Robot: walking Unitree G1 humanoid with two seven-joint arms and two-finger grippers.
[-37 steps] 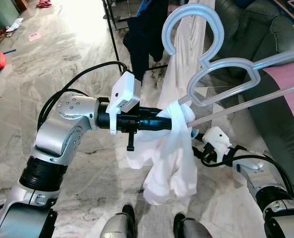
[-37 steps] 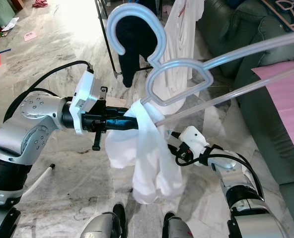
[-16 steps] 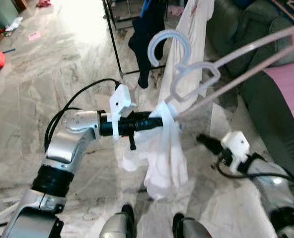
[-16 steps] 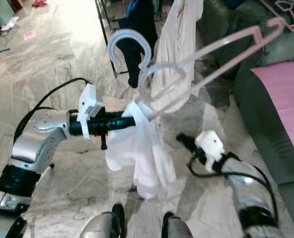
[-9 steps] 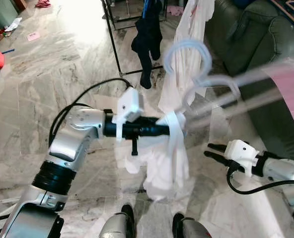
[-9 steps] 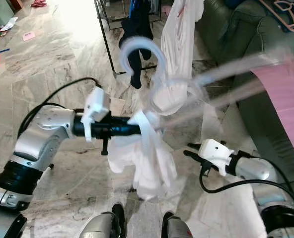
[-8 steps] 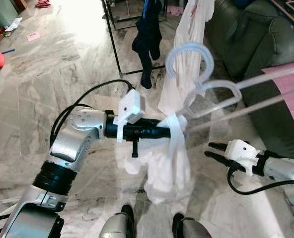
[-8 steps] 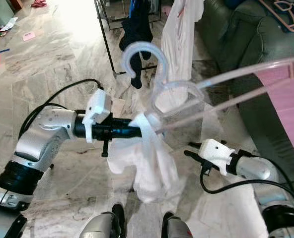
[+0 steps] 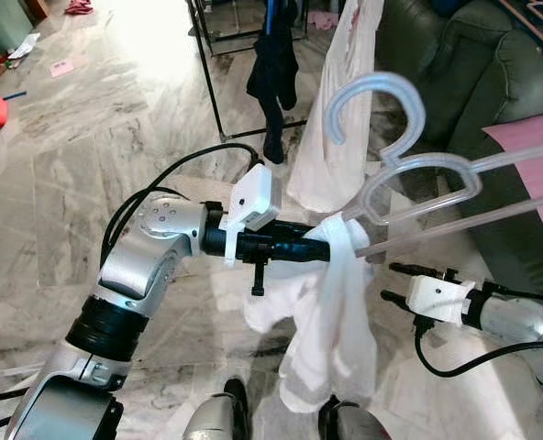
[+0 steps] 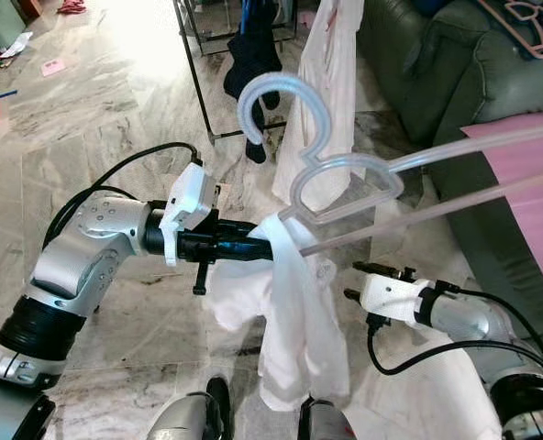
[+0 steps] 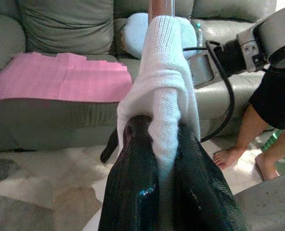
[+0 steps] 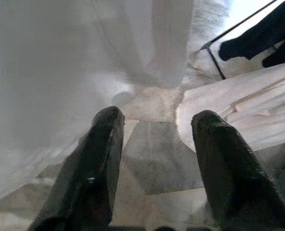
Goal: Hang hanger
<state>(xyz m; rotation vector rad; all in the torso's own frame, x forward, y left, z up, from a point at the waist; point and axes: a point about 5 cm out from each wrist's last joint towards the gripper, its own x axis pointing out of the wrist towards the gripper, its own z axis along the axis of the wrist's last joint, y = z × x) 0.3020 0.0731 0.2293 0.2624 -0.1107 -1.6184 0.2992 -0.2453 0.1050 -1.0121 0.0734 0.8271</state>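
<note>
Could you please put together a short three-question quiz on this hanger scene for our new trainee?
1. True or false: the left gripper is shut on the white garment.
2. Which gripper has open, empty fingers: left or right?
3. The translucent hanger hook points: A) up, B) down at the marble floor.

Key: 1 true. 2 the right gripper. 3 A.

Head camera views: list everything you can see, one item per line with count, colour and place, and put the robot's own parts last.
Hanger: one, translucent bluish, held up in front of the robot.
White garment: one, draped where the hanger is gripped.
Dark garment: one, on the black rack ahead.
Pale garment: one, hanging beside it.
Sofa: one, green, right.
Pink cloth: one, on the sofa.
Left gripper: shut on the garment.
Right gripper: open, low right.
</note>
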